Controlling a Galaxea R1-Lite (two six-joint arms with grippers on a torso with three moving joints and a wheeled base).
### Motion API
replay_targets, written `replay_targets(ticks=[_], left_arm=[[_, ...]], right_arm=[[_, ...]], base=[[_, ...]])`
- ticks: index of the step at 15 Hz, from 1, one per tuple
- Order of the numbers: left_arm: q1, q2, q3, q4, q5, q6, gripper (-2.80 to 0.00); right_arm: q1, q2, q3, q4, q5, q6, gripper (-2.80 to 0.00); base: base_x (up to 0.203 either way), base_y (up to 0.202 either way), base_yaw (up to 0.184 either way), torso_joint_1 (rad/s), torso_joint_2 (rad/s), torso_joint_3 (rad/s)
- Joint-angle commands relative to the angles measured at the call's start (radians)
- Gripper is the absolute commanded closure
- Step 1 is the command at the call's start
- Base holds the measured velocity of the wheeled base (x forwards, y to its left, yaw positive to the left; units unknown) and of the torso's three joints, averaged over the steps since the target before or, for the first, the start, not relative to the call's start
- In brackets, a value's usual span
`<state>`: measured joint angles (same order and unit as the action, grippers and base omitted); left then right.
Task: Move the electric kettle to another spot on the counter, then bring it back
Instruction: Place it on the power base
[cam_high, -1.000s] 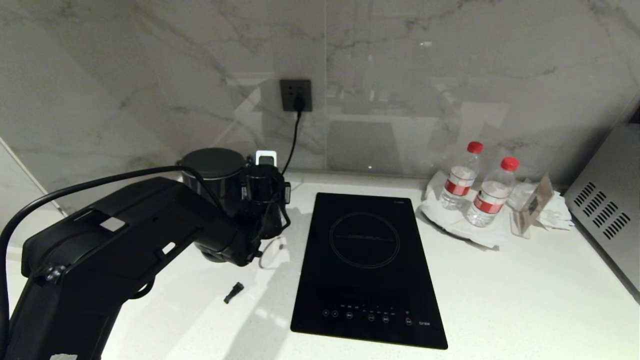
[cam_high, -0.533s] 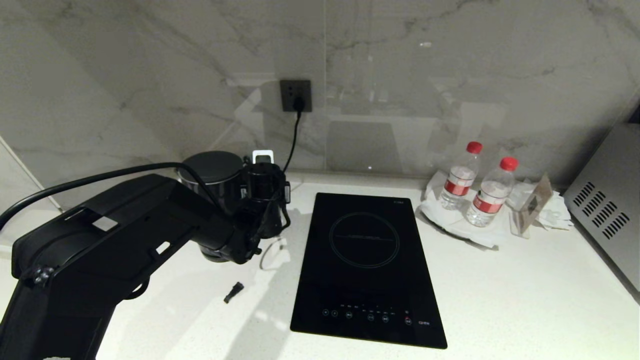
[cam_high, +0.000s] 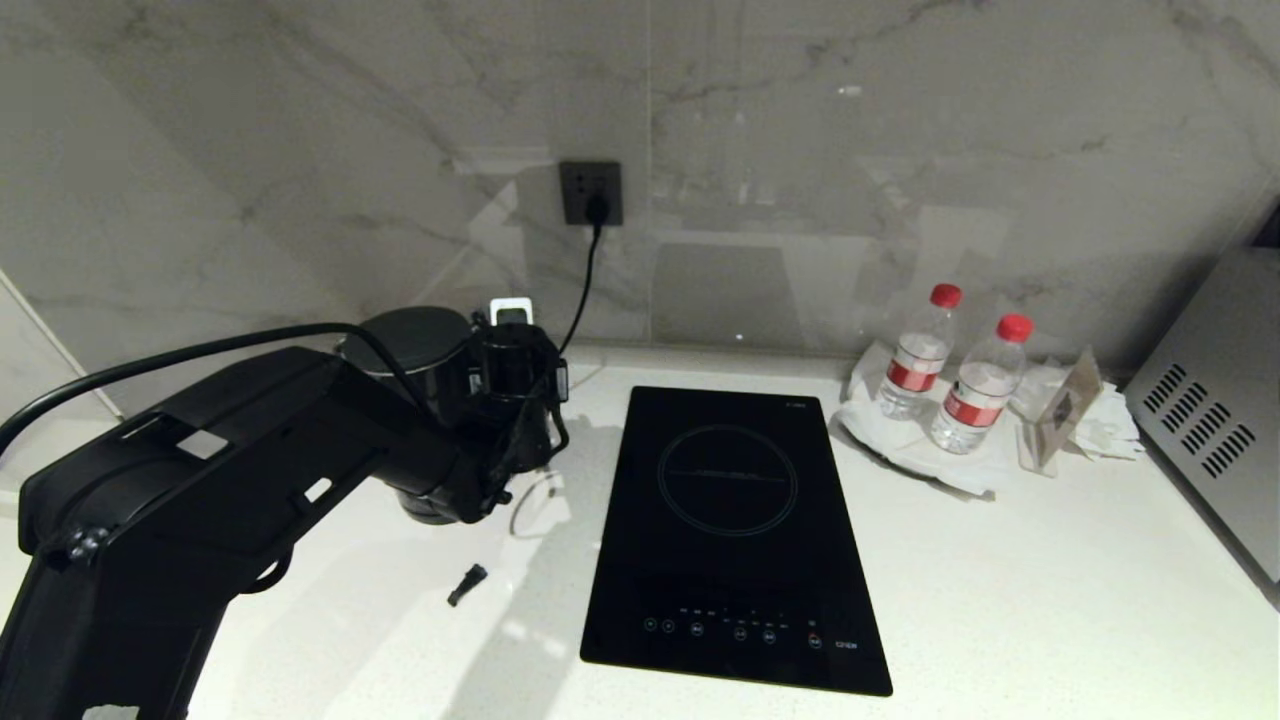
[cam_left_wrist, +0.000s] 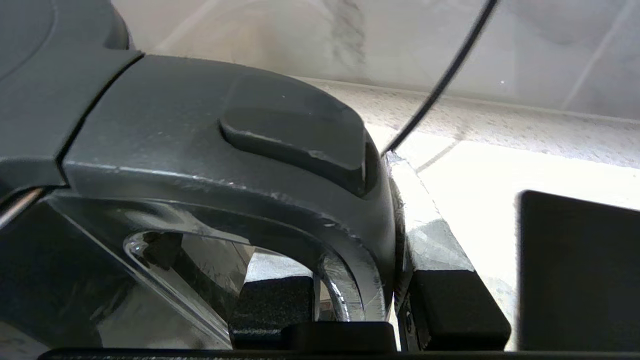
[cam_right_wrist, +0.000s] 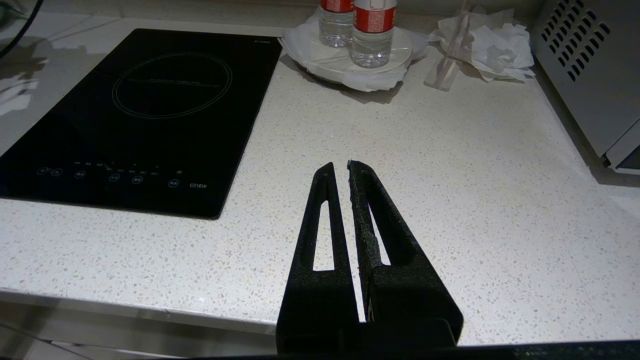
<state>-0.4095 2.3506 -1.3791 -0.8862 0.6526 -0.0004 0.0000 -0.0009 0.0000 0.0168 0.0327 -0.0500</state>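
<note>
In the head view, your left arm reaches in from the lower left to the electric kettle (cam_high: 420, 350), which stands at centre left of the frame on the counter (cam_high: 1000, 580), left of the induction cooktop (cam_high: 735, 535).

In the left wrist view, the left gripper (cam_left_wrist: 360, 310) is clamped on the kettle's loop handle (cam_left_wrist: 225, 155), one finger inside the loop, one outside.

In the right wrist view, your right gripper (cam_right_wrist: 339, 167) hovers over the counter's front edge, fingers together; two water bottles (cam_right_wrist: 355, 27) stand at the top.
</note>
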Motion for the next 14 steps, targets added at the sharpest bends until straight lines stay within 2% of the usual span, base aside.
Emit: replay_targets(ticks=[1,6,7,14], left_arm=[[0.008,0.005,0.003,-0.002,0.005,0.000,0.00],[0.006,0.005,0.005,-0.002,0.007,-0.006,0.00],[0.006,0.001,0.005,-0.001,0.006,-0.006,-2.80],[0.003,-0.018,0.013,-0.003,0.005,-0.007,-2.80]], right_arm=[[0.000,0.001,0.000,0.000,0.001,-0.001,0.00],[0.000,0.001,0.000,0.000,0.000,-0.001,0.00],[0.000,0.001,0.000,0.000,0.001,-0.001,0.00],[0.000,0.001,0.000,0.000,0.001,-0.001,0.00]], base=[[0.000,0.000,0.000,0.000,0.00,0.000],[0.000,0.000,0.000,0.000,0.00,0.000],[0.000,0.000,0.000,0.000,0.00,0.000],[0.000,0.000,0.000,0.000,0.00,0.000]])
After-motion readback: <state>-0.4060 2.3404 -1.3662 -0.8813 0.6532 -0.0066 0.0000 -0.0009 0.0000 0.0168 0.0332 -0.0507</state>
